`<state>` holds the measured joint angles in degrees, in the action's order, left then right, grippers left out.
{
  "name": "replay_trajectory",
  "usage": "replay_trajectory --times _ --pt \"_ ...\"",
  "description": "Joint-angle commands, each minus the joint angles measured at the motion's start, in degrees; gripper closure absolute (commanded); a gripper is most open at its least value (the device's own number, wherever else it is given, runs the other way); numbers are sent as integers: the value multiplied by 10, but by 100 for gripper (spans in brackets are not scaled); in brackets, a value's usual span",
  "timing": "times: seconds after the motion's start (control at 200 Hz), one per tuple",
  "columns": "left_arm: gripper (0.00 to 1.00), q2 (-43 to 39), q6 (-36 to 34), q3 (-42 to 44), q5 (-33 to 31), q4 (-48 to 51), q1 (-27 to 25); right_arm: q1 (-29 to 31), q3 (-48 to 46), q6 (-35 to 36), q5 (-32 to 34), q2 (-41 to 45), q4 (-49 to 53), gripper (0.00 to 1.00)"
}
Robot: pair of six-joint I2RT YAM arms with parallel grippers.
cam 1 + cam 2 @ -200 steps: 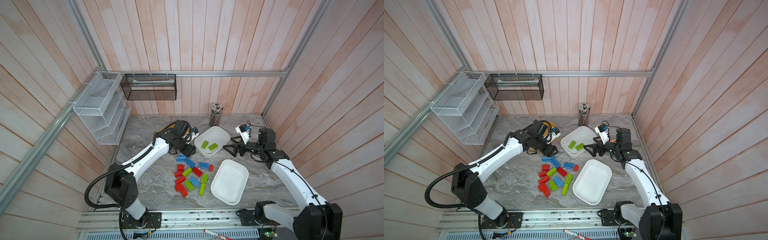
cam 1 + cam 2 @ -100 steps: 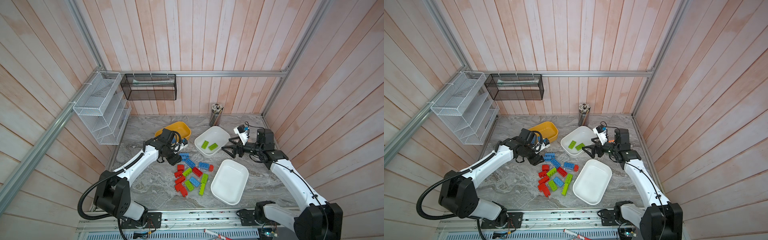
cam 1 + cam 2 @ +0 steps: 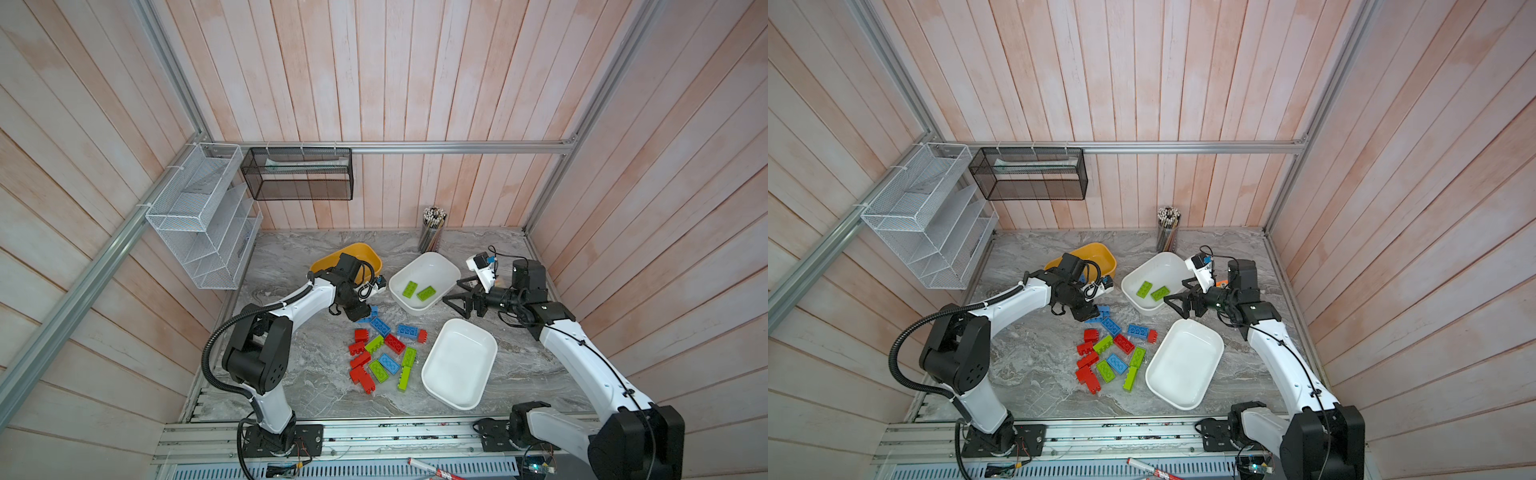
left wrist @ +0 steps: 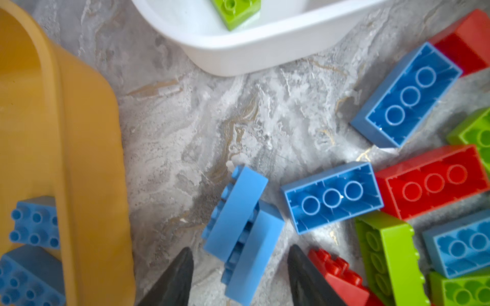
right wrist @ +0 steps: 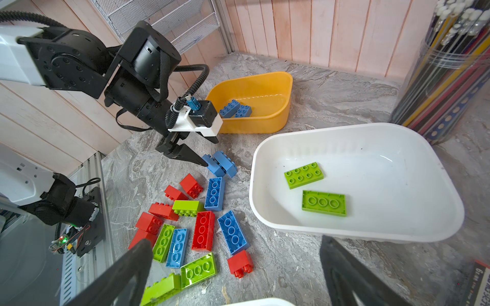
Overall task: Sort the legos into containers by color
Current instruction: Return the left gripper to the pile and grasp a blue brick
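Plastic, so rigid, light and slick: two blue legos (image 4: 242, 233) are lying on edge together on the desk (image 4: 185, 127) beside the yellow tub (image 4: 79, 159). Left jaws are straddling them, apart, no contact yet; probably best pinching the flat outer faces. Right jaws are hovering wide apart, empty.

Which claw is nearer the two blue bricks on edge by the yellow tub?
Left. The left claw is at the blue pair, open and straddling it; the right claw hovers past the white tub, well apart.
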<state>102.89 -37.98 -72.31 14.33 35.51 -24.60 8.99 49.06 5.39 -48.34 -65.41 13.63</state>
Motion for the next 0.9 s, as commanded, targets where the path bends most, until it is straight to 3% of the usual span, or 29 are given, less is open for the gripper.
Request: replay_trajectory --times 0.0,0.525,0.895 --pt "40 27 -12 -28 27 -7 -4 4 -4 -1 -5 -5 -4 2" --pt "45 94 -28 -74 10 9 -10 3 -4 10 -4 -9 4 2" --pt "50 113 -29 -83 -59 -8 -11 3 -4 12 -1 -9 6 2"
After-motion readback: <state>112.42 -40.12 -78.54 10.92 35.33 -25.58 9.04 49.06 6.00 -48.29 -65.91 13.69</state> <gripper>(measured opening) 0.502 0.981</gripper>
